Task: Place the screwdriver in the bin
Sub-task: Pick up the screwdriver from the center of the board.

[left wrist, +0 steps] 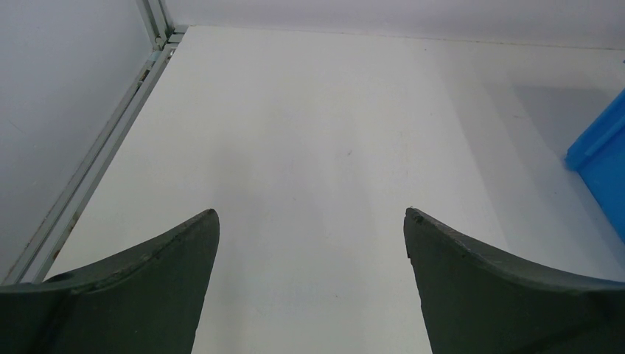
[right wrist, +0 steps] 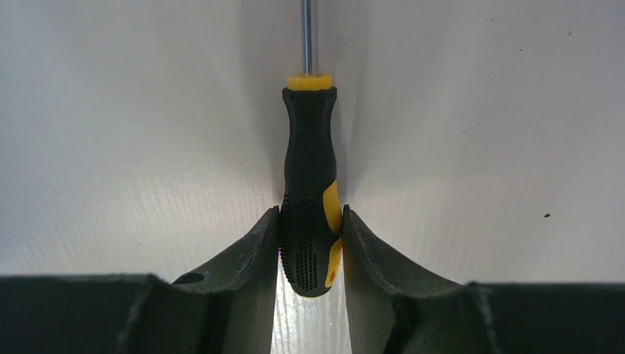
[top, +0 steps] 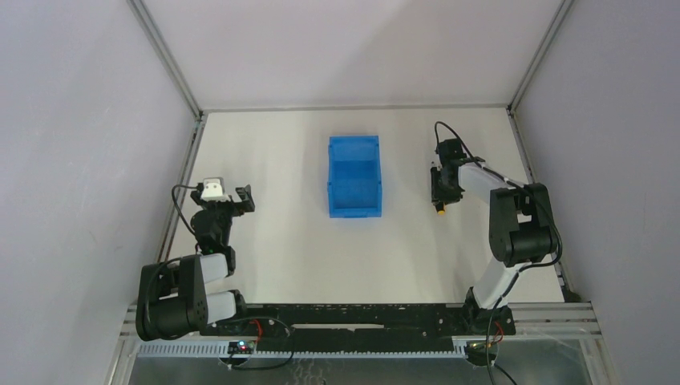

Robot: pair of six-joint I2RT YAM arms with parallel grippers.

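Note:
The screwdriver has a black handle with yellow patches, and its thin metal shaft runs away from me out of the top of the right wrist view. My right gripper is shut on the thick end of that handle, low over the white table. From above, this gripper is right of the blue bin, with a yellow bit of the screwdriver peeking out below it. My left gripper is open with nothing between its fingers, and stands far left of the bin.
Grey walls and aluminium frame rails border the white table on the left, back and right. The bin stands in the middle, and nothing shows inside it. The left gripper is near the left rail.

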